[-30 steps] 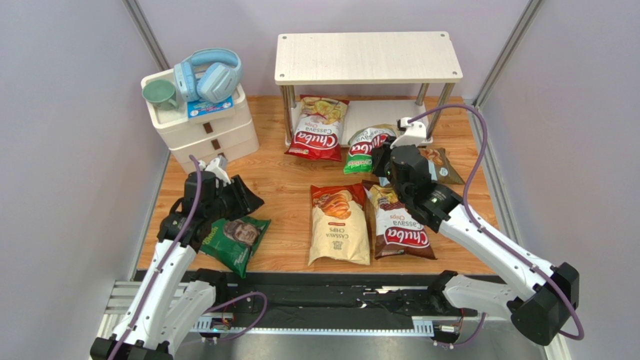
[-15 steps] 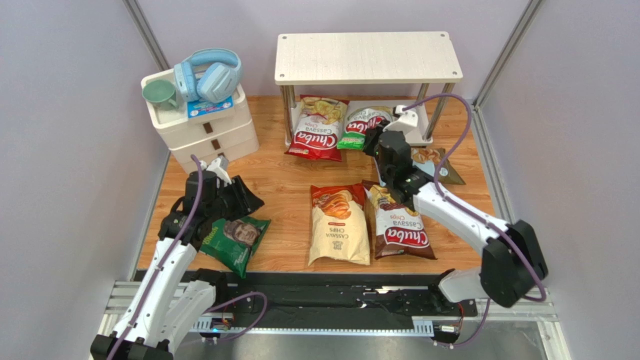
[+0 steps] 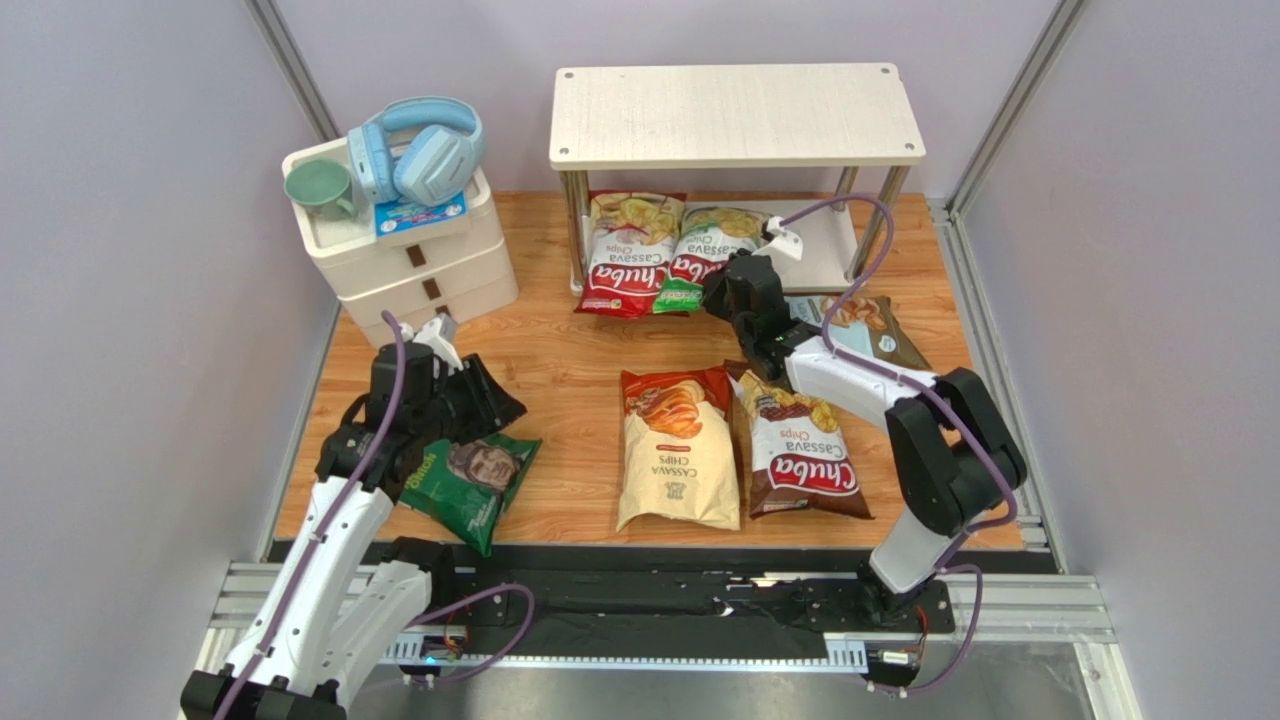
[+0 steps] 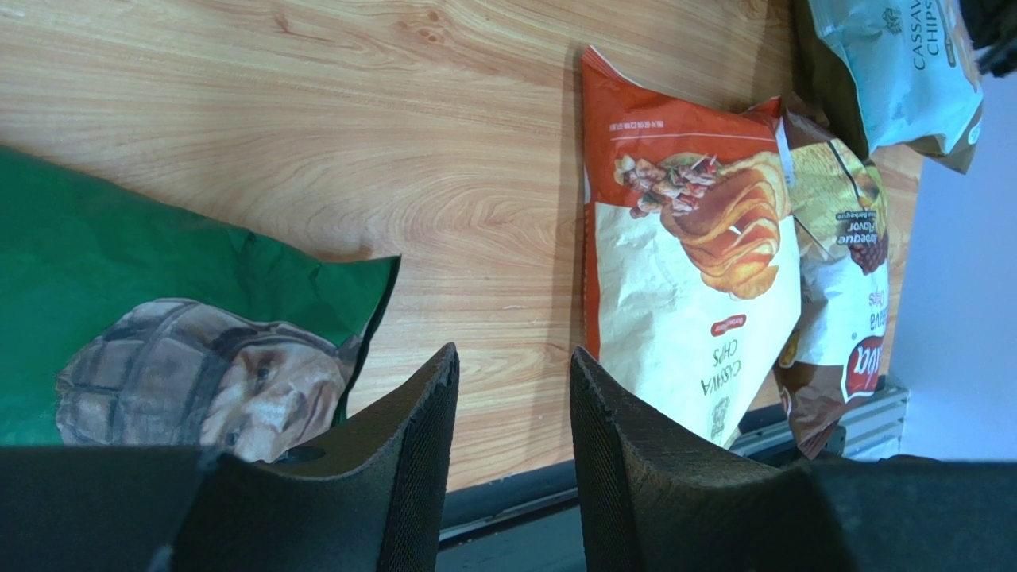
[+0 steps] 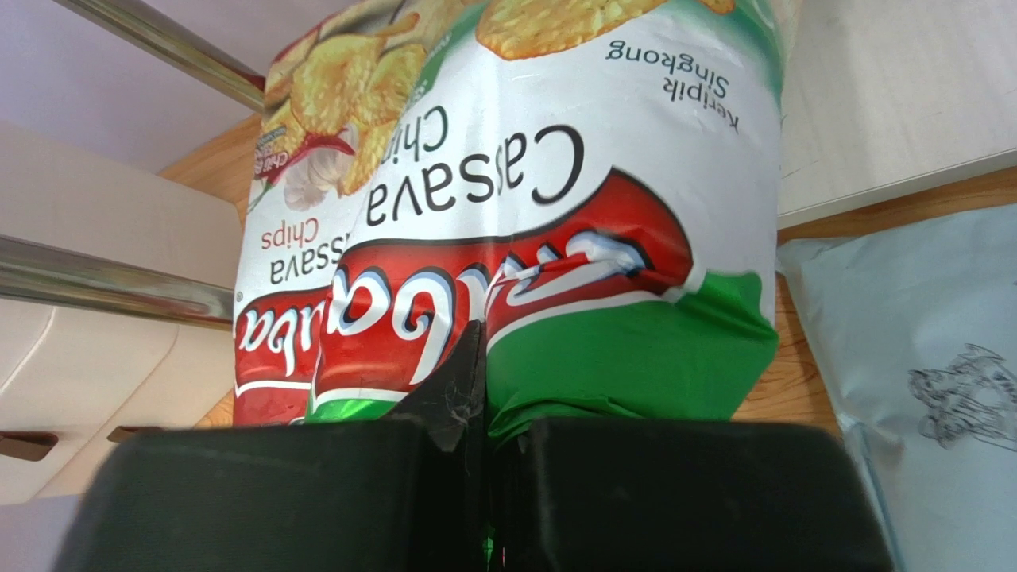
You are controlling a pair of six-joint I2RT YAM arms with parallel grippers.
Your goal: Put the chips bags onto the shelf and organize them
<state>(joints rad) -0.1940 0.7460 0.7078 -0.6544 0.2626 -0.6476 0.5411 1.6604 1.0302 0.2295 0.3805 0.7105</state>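
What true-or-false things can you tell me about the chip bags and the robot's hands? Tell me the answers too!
1. The right hand is pinching the green Chuba bag. True.
2. The left hand holds the dark green bag. False: it is open and holds nothing; that bag lies beside it.
3. Blue headphones sit on the white drawers. True.
4. A bag lies on top of the shelf. False: no bag lies on its top board.

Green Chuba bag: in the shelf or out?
Partly in: green bag top lies on the shelf lower board; bottom edge sticks out, pinched in the right hand.
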